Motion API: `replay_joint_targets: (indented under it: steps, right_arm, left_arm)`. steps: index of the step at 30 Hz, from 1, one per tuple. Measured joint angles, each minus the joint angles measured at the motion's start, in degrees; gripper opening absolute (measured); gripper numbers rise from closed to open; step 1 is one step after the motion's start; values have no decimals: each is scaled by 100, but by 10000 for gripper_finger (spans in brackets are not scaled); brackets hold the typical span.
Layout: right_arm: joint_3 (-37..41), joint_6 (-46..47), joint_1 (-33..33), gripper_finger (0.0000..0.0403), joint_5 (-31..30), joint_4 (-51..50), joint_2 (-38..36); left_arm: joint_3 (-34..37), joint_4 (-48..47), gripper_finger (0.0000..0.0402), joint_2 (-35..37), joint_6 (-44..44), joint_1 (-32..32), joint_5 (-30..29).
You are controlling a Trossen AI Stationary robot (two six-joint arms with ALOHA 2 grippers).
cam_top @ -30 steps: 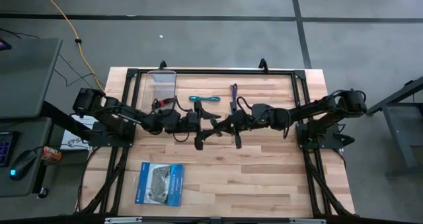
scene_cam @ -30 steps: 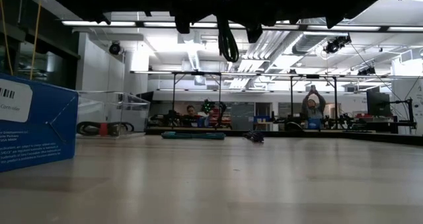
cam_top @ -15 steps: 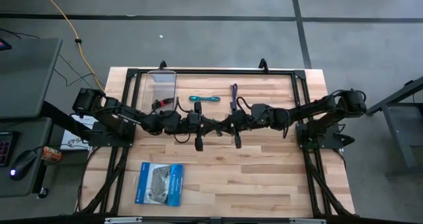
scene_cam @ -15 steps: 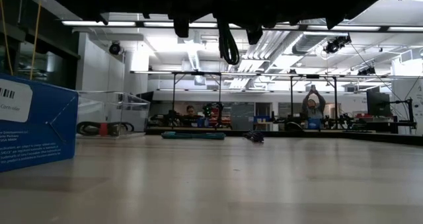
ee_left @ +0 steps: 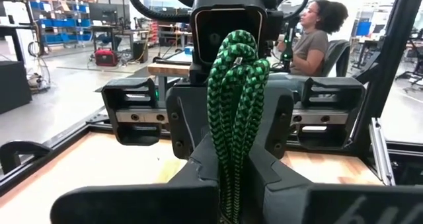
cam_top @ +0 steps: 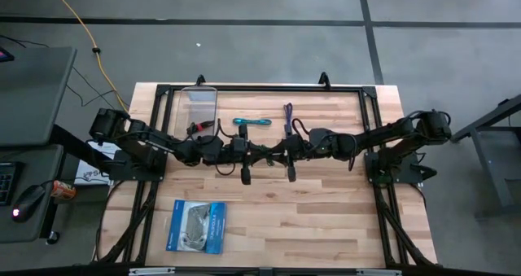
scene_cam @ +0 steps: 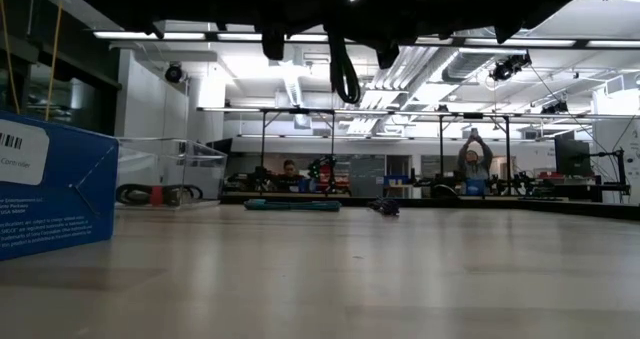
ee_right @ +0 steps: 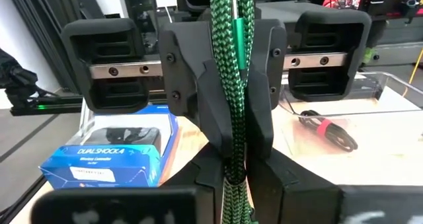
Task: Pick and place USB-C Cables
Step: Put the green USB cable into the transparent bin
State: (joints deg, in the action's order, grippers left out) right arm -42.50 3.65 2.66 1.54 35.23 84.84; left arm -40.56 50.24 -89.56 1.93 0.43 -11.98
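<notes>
A green braided USB-C cable bundle point(ee_left: 234, 85) hangs in mid-air over the table's middle, between my two grippers, which meet tip to tip. My left gripper point(cam_top: 259, 154) comes from the table's left and is shut on it. My right gripper point(cam_top: 277, 154) comes from the right, fingers close on either side of the same bundle. In the low view the bundle's loop point(scene_cam: 345, 74) dangles below both. A teal cable point(cam_top: 251, 122) and a purple cable point(cam_top: 288, 113) lie flat on the table's far part. My left gripper pinches the green bundle's strands point(ee_left: 230, 174) between its two fingers, coming level from the table's left with the fingers across the bundle. The bundle is clear of the table. My right gripper has the same strands point(ee_right: 235, 164) between its two fingers, level from the table's right, fingers across them.
A clear tray point(cam_top: 199, 101) at the far left has a black cable with a red band point(ee_right: 324, 131) in it. A blue-and-white packet point(cam_top: 195, 225) lies near the front left. People sit in the room beyond the table.
My left gripper has shut on the green bundle that my right gripper held up. Both arms have stayed nearly in place, and the bundle still hangs clear of the table.
</notes>
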Motion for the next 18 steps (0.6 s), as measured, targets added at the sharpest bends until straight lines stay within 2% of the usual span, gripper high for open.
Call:
replay_joint_targets:
  steps: [6, 14, 18]
  right_arm:
    - [0, 51, 1, 72, 18, -22, -2]
    - [0, 45, 2, 171, 22, -73, -4]
    - [0, 43, 2, 205, 21, -80, -7]
  left_arm:
    - [2, -9, 1, 0, 0, 0, -34]
    - [6, -9, 0, 0, 0, 0, -31]
    - [7, -7, 0, 0, 0, 0, -31]
